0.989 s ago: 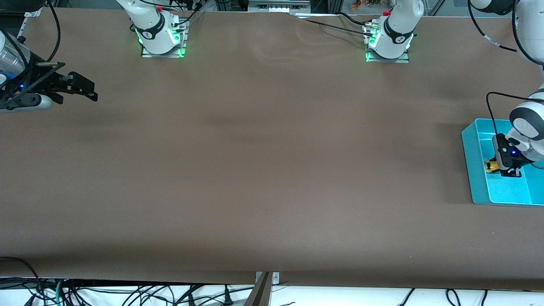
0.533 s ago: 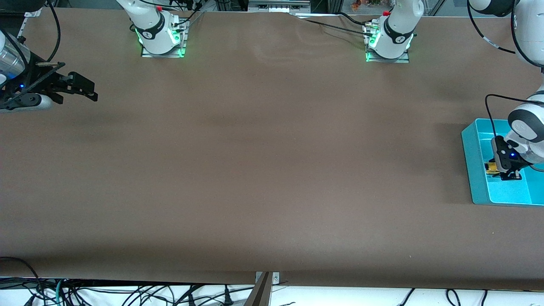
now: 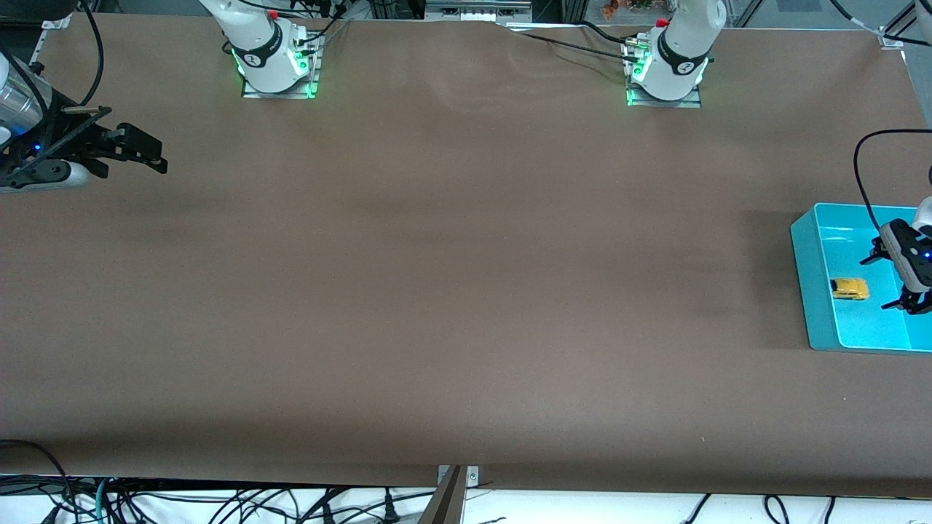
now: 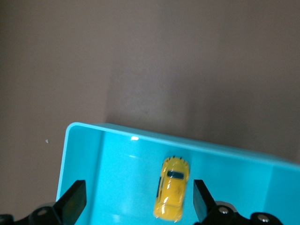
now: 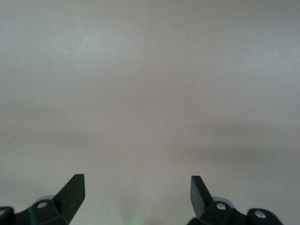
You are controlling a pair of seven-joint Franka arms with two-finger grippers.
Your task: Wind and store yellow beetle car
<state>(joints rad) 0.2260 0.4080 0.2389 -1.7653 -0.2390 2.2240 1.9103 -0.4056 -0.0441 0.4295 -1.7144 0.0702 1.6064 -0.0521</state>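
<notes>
At the left arm's end of the table, the yellow beetle car (image 3: 849, 289) lies loose on the floor of the teal bin (image 3: 807, 276), near its wall toward the table's middle. Over that bin hangs the left gripper (image 3: 893, 282), fingers spread wide and empty. If wound, the car could roll and bump the wall, or a low finger might clip it. Over the other end the right gripper (image 3: 149, 154) waits, fingers wide. I count one car, one bin, two grippers.
</notes>
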